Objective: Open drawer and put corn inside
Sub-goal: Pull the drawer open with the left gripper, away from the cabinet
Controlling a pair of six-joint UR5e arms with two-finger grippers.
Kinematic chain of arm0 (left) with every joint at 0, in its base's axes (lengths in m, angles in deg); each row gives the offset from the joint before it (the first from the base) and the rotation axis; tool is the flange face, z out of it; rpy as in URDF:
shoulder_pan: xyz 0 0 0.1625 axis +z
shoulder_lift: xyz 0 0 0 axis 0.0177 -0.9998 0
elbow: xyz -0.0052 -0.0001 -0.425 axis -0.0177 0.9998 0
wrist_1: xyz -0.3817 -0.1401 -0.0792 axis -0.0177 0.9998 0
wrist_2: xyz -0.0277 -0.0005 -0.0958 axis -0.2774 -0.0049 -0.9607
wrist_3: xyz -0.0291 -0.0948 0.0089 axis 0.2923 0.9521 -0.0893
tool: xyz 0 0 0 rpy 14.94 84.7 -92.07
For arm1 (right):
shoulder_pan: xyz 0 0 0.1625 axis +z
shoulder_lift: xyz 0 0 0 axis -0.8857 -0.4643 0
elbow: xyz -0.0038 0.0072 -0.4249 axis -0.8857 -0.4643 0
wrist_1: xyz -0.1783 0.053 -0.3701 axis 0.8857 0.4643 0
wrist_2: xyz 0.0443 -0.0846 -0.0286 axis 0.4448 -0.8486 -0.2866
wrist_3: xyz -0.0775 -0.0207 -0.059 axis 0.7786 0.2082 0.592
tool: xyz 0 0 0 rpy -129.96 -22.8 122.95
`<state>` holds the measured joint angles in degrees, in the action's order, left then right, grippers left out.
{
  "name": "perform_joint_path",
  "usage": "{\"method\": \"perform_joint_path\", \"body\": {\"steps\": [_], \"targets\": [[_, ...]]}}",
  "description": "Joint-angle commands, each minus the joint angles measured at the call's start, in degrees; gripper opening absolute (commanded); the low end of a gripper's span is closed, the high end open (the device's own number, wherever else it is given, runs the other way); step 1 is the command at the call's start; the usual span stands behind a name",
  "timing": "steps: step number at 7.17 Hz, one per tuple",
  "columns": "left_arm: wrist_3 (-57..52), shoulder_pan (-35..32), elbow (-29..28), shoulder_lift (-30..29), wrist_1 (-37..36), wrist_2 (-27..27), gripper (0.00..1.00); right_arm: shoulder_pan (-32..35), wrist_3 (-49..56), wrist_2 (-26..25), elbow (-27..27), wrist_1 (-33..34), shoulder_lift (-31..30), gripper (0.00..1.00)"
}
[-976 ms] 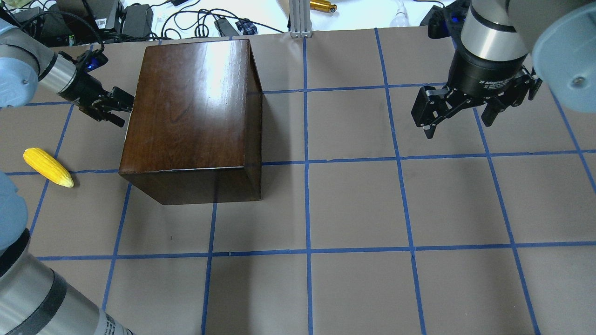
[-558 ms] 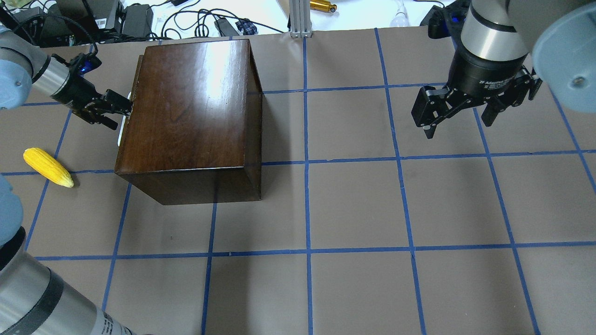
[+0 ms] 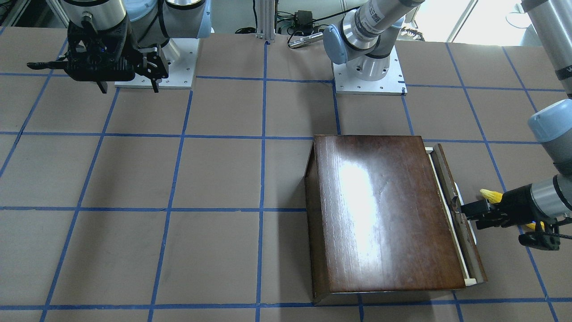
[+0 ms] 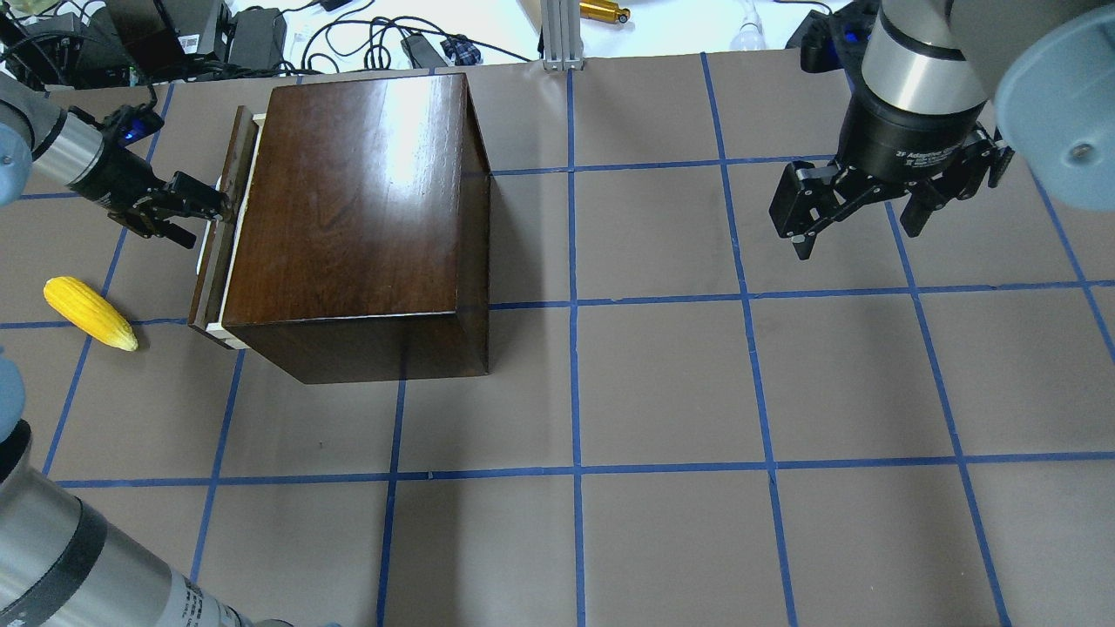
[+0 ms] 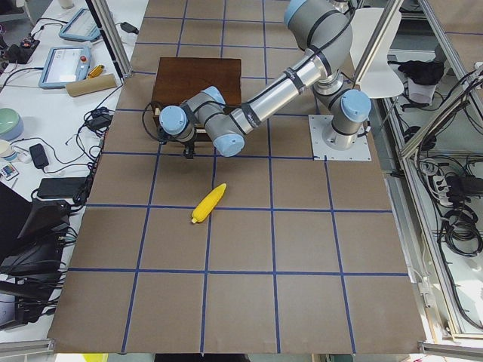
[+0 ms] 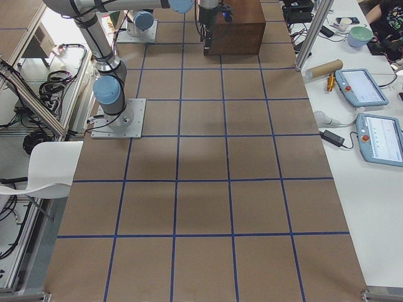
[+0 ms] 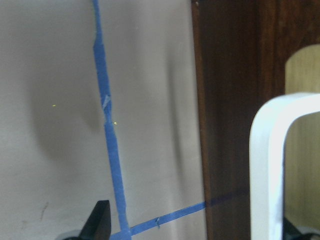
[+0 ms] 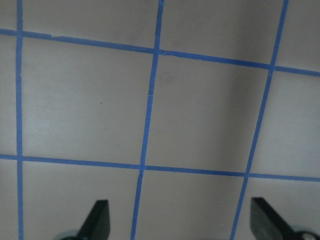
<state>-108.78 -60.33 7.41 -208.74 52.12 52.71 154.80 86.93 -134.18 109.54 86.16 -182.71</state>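
drawer (image 4: 213, 283) stands a short way out of the dark brown wooden box (image 4: 357, 192), on the box's side toward the robot's left. a narrow strip of pale wood shows between its dark front panel and the box's edge. too little is out to show the inside of the tray.

left gripper (image 4: 209, 207) points steeply down over the table (image 4: 662, 383), at the middle of the front panel, right at the white loop pull (image 7: 267, 165). its jaws are apart, about as wide as the other gripper's. in the left wrist view one fingertip (image 7: 100, 222) sits over bare table, well clear of the pull. the other is hidden behind the pull's white bar, so it looks hooked at the loop rather than pinching it, though i cannot see the contact itself.

corn (image 4: 90, 313) lies on the table out beyond the drawer front, apart from both drawer and left gripper and nearer the robot than that gripper. its pointed end lies over a line of blue tape (image 4: 575, 300). in the front-facing view the corn (image 3: 490, 195) is mostly hidden behind the left wrist.

right gripper (image 4: 858, 239) hangs above bare table far over on the robot's right, well apart from the box. its fingers are spread wide and hold nothing. its wrist view shows only the two fingertips (image 8: 100, 217) and the taped grid.
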Motion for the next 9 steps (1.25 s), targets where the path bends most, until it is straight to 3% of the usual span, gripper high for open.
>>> {"method": "perform_joint_path", "body": {"steps": [1,9], "targets": [[-0.1,1.3,-0.1,0.1,-0.1,0.1,1.00,0.0,0.0,0.0,0.0,0.0,-0.1,1.00],[-0.5,4.6,-0.4,0.4,-0.3,1.9,1.00,0.0,0.0,0.0,0.0,0.0,-0.1,1.00]]}}
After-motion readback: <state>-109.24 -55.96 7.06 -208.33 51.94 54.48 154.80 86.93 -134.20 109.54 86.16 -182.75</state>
